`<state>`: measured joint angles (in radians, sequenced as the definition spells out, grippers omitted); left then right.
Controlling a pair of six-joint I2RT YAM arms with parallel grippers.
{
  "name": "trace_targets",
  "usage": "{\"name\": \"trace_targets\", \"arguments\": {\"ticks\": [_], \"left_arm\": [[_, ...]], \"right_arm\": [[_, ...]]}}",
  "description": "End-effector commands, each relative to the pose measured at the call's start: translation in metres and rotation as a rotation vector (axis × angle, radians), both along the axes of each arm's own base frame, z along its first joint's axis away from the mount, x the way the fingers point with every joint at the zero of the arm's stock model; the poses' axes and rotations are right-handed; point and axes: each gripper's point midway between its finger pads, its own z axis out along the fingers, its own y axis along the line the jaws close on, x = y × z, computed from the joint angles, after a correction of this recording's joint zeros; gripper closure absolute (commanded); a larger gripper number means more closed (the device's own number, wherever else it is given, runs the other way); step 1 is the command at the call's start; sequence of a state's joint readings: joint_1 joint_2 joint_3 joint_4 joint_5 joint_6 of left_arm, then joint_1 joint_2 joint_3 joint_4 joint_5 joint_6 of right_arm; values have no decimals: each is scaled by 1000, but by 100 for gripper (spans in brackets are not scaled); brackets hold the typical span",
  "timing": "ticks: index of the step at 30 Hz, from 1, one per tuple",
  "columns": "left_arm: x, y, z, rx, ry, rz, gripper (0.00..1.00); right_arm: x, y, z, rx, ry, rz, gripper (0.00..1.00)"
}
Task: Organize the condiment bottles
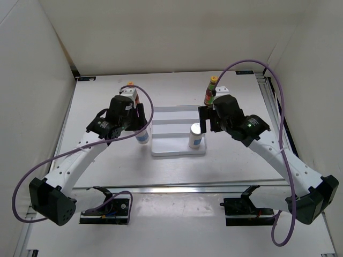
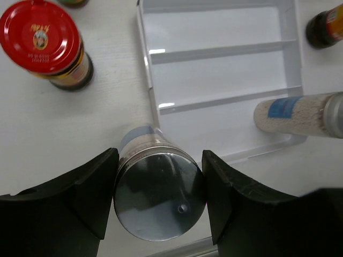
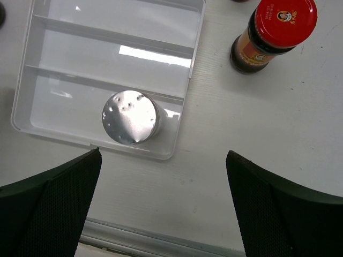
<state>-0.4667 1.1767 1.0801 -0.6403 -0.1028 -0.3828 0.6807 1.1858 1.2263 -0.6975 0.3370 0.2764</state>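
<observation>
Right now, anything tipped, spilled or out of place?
Nothing stands out. One shaker stands upright in the near row of the tray; the left hand grips the other shaker just outside the tray's left edge. No spills visible.

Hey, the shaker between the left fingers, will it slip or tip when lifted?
The shaker has a smooth, shiny metal top and round sides, so it may slip or twist between the left fingers. It looks tall and narrow, so it could tip if set down crooked. It seems rigid, unlikely to squash.
</observation>
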Motion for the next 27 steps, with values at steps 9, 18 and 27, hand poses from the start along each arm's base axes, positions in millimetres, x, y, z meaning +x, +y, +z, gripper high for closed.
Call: {"name": "trace_targets", "arguments": {"ticks": [9,18,27], "left_arm": [[14,-79,45,-87,-99,-160,89],[16,-89,-23,-30,-17,-150,89],[21,-90,-44,13,-2,-140,30]], "right_arm": [[-1,-16,12,6,-38,-38,0],[-4,-35,15,0,-43,-74,0],[5,-58,8,-1,-27,-176,0]]}}
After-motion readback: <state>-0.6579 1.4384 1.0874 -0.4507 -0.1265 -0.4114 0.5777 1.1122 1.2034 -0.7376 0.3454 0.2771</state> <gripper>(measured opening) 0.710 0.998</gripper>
